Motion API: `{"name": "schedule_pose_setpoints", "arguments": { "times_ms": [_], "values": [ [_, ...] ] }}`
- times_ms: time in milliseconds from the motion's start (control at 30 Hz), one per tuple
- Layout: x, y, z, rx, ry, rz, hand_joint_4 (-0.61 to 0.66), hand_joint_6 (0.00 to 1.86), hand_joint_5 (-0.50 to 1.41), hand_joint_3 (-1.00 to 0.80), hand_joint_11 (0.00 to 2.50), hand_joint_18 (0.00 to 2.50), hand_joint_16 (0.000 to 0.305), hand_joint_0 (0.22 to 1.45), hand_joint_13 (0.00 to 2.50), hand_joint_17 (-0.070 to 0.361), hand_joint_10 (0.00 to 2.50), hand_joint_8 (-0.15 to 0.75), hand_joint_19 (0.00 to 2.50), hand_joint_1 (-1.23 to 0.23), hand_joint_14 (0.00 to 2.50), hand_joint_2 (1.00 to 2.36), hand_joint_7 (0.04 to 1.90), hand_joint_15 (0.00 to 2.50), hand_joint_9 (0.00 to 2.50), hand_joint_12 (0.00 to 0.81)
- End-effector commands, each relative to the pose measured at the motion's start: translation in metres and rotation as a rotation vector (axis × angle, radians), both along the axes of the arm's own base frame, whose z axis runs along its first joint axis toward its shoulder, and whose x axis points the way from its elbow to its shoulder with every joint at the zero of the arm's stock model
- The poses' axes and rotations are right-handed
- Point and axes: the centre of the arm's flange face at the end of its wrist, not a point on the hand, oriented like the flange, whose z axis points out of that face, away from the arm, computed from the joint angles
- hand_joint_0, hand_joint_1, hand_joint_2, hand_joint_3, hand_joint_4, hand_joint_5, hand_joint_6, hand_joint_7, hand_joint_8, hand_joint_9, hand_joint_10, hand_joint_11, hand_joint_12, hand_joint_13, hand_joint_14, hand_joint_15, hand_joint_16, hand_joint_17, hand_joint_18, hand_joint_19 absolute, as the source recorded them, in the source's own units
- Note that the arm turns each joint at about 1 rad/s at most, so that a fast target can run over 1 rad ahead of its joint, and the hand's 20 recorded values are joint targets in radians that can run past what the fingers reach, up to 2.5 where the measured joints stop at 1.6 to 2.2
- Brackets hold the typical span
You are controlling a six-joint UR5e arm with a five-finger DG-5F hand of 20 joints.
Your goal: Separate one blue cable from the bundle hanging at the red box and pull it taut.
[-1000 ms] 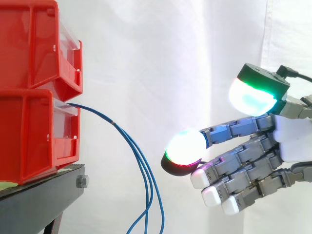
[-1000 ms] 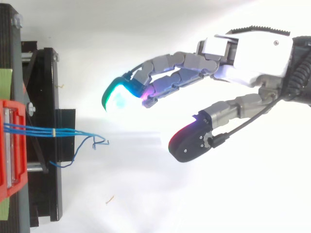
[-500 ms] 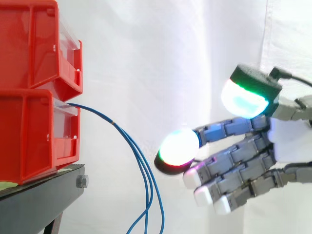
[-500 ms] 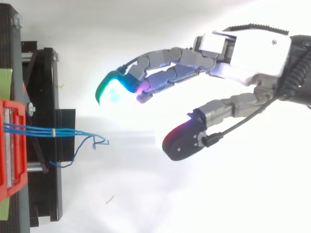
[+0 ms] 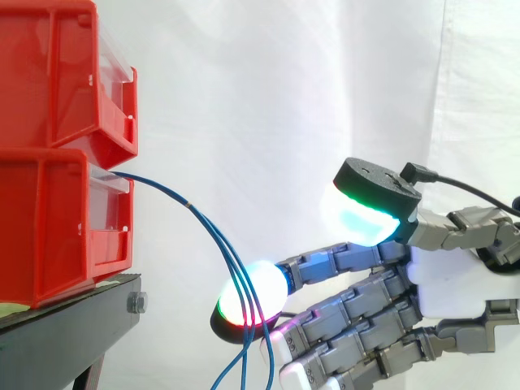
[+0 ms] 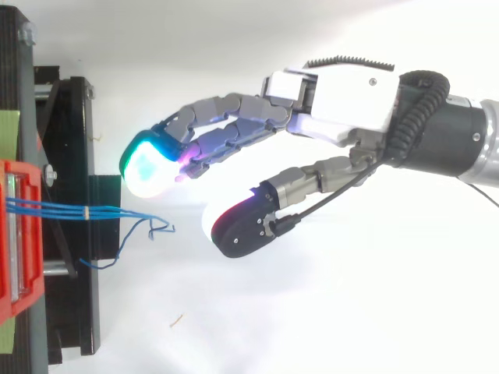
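Several thin blue cables (image 5: 219,240) come out of the lower red box (image 5: 57,219) and droop down to the right in a bundle; from above the blue cables (image 6: 70,210) run right from the box and end in loose curls. My hand (image 6: 343,101) reaches in from the right, fingers stretched toward the cables and thumb apart from them. In the side view the hand (image 5: 451,280) sits low, and one glowing fingertip (image 5: 253,292) lies behind the hanging cables. The hand is open and holds nothing.
Two red boxes are stacked, the upper red box (image 5: 65,73) on the lower, on a black stand (image 5: 73,329) at the left. A white curtain (image 5: 284,122) hangs behind. The black stand (image 6: 66,226) shows along the left edge from above.
My hand has moved left and down toward the cable bundle. Its leading fingertip now overlaps the hanging cables in the side view. The cables have not moved.
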Motion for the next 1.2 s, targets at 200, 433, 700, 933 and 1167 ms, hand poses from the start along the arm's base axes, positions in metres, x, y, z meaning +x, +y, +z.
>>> {"name": "schedule_pose_setpoints", "arguments": {
  "times_ms": [200, 433, 700, 933, 1167],
  "values": [
    [0.001, 0.002, -0.003, 0.0, 0.0, 0.027, 0.15, 0.5, -0.22, -0.5, 0.24, 0.54, 0.05, 0.49, 0.65, 0.113, 0.01, 0.28, 0.4, -0.64, 0.01, 1.0, 0.71, 0.29, 0.58, 0.377],
    [-0.001, -0.009, -0.004, 0.0, 0.014, 0.025, 0.16, 0.5, -0.22, -0.5, 0.24, 0.55, 0.05, 0.49, 0.66, 0.113, 0.01, 0.281, 0.41, -0.64, 0.01, 1.0, 0.71, 0.31, 0.58, 0.377],
    [0.002, -0.011, -0.001, 0.0, -0.02, 0.037, 0.16, 0.5, -0.22, -0.5, 0.24, 0.57, 0.05, 0.5, 0.69, 0.113, 0.01, 0.284, 0.42, -0.63, 0.01, 1.0, 0.71, 0.32, 0.6, 0.378],
    [0.001, -0.017, -0.001, -0.003, -0.021, 0.041, 0.16, 0.5, -0.22, -0.5, 0.25, 0.58, 0.05, 0.5, 0.71, 0.112, 0.01, 0.286, 0.43, -0.63, 0.01, 1.0, 0.7, 0.33, 0.61, 0.376],
    [0.001, -0.016, -0.001, -0.002, -0.021, 0.054, 0.16, 0.5, -0.21, -0.5, 0.25, 0.59, 0.05, 0.5, 0.71, 0.111, 0.01, 0.285, 0.44, -0.63, 0.01, 1.0, 0.7, 0.33, 0.62, 0.375]
  ]
}}
